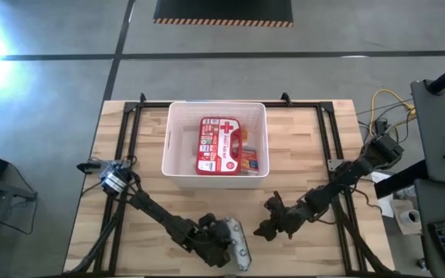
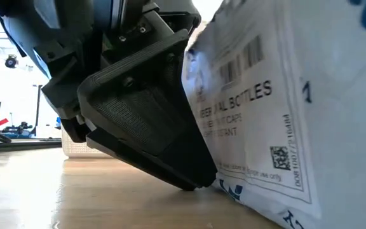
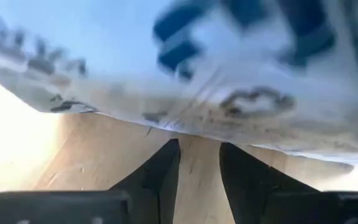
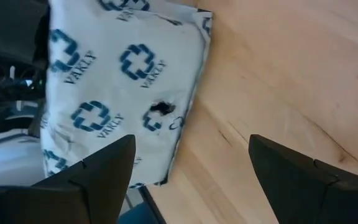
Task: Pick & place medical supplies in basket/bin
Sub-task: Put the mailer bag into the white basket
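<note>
The left pincer (image 1: 226, 245), narrow, touches the soft pack (image 1: 242, 244) at 6 o'clock on the counter (image 1: 300, 162). The right pincer (image 1: 266, 228) is wide, beside the pack.

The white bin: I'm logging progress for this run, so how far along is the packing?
Done: the red first-aid case and a few small items lie inside the white bin. In hand: the left gripper is low at the pale patterned soft pack on the table's near edge, not yet gripping it. The right gripper is moving beside it, jaws open. Left: getting that pack into the bin.
</note>
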You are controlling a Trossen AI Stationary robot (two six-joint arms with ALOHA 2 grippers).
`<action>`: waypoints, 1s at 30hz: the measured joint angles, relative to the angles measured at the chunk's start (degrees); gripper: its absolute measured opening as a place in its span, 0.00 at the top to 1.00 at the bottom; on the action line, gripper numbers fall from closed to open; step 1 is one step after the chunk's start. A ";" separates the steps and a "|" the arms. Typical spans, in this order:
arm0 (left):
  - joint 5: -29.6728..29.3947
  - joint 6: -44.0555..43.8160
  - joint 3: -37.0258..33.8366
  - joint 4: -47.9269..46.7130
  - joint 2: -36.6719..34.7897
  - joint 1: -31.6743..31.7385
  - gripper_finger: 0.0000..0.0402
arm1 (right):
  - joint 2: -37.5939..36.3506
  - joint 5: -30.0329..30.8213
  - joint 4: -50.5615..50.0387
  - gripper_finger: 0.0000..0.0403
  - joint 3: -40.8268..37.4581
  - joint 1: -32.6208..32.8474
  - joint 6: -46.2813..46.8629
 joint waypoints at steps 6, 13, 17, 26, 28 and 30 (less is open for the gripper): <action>-0.28 -0.39 -0.04 0.42 -0.23 0.00 0.75 | 0.00 -0.20 0.05 0.25 2.57 -0.28 -3.24; -0.92 -1.46 -0.06 0.95 -0.32 -0.04 0.75 | 0.76 -1.23 -3.65 0.25 8.09 -1.72 -11.18; -1.30 -1.99 0.33 1.23 -0.60 -0.04 0.75 | 4.07 -6.23 -7.98 0.25 13.62 -3.51 -15.53; -4.03 -2.03 3.43 0.41 -0.78 -0.92 0.75 | 7.53 -8.73 -33.50 0.25 29.84 -4.00 -16.96; -5.02 -1.94 3.80 0.29 -0.85 -1.21 0.75 | 8.04 -7.75 -35.74 0.25 32.88 -4.04 -16.13; -5.30 -1.13 4.07 0.58 -0.86 -1.27 0.75 | 8.59 -7.55 -39.11 0.25 35.05 -4.11 -14.66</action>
